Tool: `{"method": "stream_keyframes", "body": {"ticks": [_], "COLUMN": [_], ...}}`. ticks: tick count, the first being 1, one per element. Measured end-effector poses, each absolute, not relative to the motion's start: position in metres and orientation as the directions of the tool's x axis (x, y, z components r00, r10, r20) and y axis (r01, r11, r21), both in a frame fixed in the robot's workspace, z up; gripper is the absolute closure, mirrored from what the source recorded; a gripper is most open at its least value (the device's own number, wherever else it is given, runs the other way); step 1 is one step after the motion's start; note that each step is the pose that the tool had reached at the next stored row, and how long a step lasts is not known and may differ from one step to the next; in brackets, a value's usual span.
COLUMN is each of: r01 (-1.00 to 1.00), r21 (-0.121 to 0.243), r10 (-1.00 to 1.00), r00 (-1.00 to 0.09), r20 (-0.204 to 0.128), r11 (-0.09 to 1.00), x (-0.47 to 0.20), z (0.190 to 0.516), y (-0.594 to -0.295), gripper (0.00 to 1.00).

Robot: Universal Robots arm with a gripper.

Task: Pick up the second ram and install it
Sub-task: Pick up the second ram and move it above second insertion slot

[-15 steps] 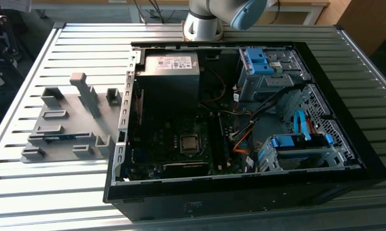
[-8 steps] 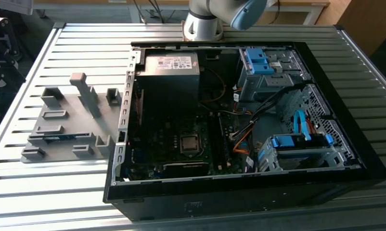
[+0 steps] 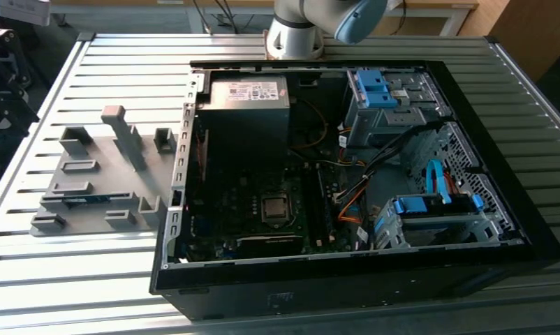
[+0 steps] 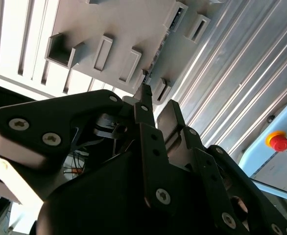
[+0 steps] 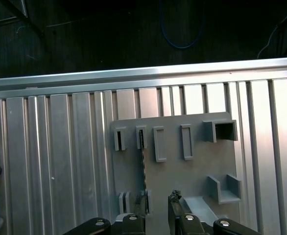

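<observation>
The second ram [image 5: 142,166] is a thin stick standing on edge in a slot of the grey holder block [image 5: 197,171]. In the exterior view the ram [image 3: 86,198] shows blue-green in the holder [image 3: 103,174], at the exterior view's left of the open computer case [image 3: 355,174]. It appears as a thin dark line [image 4: 158,49] in the second wrist view. My gripper [image 5: 157,205] hangs well above the holder with its fingers apart and nothing between them. One fingertip [image 5: 139,205] lines up with the ram's near end. The second wrist view shows the gripper [image 4: 158,104] from behind.
The case lies on a ribbed metal table [image 3: 121,77], with the motherboard, CPU socket [image 3: 275,207], power supply [image 3: 247,94], cables and blue drive clips [image 3: 373,87] inside. The arm's base [image 3: 294,35] stands behind the case. A red stop button [image 4: 279,142] sits beside the table.
</observation>
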State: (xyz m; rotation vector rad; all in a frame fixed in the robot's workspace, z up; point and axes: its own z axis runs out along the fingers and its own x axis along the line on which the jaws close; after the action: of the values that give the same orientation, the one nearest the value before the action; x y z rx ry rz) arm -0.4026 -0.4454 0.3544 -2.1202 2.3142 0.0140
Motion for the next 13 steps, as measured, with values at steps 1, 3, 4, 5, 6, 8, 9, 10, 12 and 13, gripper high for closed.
{"method": "stream_keyframes", "body": {"ticks": [1, 3, 4, 5, 6, 8, 9, 10, 12, 13], "r01": [-0.996, -0.996, -0.996, -0.996, -0.996, -0.996, -0.996, -0.996, -0.996, -0.996], "r21": [0.005, 0.005, 0.005, 0.005, 0.005, 0.005, 0.005, 0.005, 0.005, 0.005], "r10": [-0.996, -0.996, -0.996, -0.996, -0.996, -0.996, -0.996, -0.996, -0.996, -0.996], "r00": [-0.087, -0.087, -0.087, -0.087, -0.087, -0.087, -0.087, -0.087, -0.087, -0.087], "r20": [-0.008, -0.008, -0.008, -0.008, -0.008, -0.008, -0.008, -0.008, -0.008, -0.008], "r11": [0.087, 0.087, 0.087, 0.087, 0.087, 0.087, 0.087, 0.087, 0.087, 0.087], "x": [-0.4026, -0.4026, -0.4026, -0.4026, -0.4026, -0.4025, -0.4025, -0.4025, -0.4026, -0.4025], "z": [0.3538, 0.3525, 0.3519, 0.3512, 0.3504, 0.3488, 0.3482, 0.3478, 0.3467, 0.3460], "y": [-0.4454, -0.4454, -0.4454, -0.4454, -0.4454, -0.4454, -0.4454, -0.4454, -0.4454, -0.4454], "gripper": [0.67, 0.67, 0.67, 0.67, 0.67, 0.67, 0.67, 0.67, 0.67, 0.67]}}
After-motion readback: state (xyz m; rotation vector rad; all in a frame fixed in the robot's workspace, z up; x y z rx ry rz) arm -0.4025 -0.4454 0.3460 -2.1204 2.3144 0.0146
